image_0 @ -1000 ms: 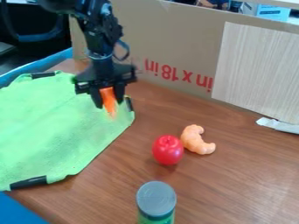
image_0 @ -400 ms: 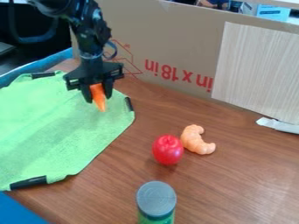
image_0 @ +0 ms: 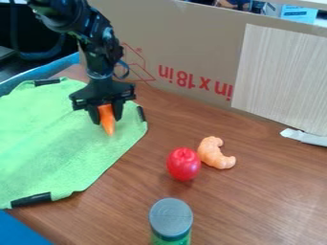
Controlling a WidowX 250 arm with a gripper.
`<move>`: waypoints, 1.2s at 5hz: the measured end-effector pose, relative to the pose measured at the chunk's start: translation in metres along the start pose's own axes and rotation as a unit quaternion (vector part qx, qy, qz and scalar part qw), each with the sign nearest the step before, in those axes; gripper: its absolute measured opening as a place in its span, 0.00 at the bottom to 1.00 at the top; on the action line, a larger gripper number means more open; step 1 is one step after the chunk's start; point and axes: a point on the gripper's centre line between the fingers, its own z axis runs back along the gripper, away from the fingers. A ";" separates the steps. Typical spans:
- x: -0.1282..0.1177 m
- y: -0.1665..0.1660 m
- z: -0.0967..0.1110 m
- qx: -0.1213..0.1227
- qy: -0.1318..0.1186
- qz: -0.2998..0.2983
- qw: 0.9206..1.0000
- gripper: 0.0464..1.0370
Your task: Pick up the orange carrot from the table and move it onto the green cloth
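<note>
The black gripper (image_0: 107,115) hangs over the upper right part of a green cloth (image_0: 60,148), shut on an orange carrot-like object (image_0: 106,119) that points tip down. Whether the tip touches the cloth I cannot tell. On the brown table to the right stands a red apple-like fruit (image_0: 183,164). Close beside it lies a curved, peach-coloured croissant-like piece (image_0: 216,153). A container with a grey lid (image_0: 171,217) and a green body stands at the bottom edge of the view.
Black clips (image_0: 30,200) grip the cloth's corners. A cardboard wall (image_0: 185,52) with red print closes off the back of the table (image_0: 268,191), with a pale wood-grain panel (image_0: 281,76) at its right. A whitish strip (image_0: 304,137) lies by the panel's foot.
The gripper, carrying the orange object, first moved left over the cloth and then came down a little. The fruit, the curved piece and the container stayed where they were.
</note>
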 end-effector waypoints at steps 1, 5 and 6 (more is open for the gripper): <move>-0.001 -0.001 0.000 -0.001 0.003 -0.011 1.000 0.82; 0.023 0.002 0.081 -0.018 0.046 -0.025 0.998 0.96; 0.017 0.012 0.104 -0.017 0.077 -0.037 0.996 0.96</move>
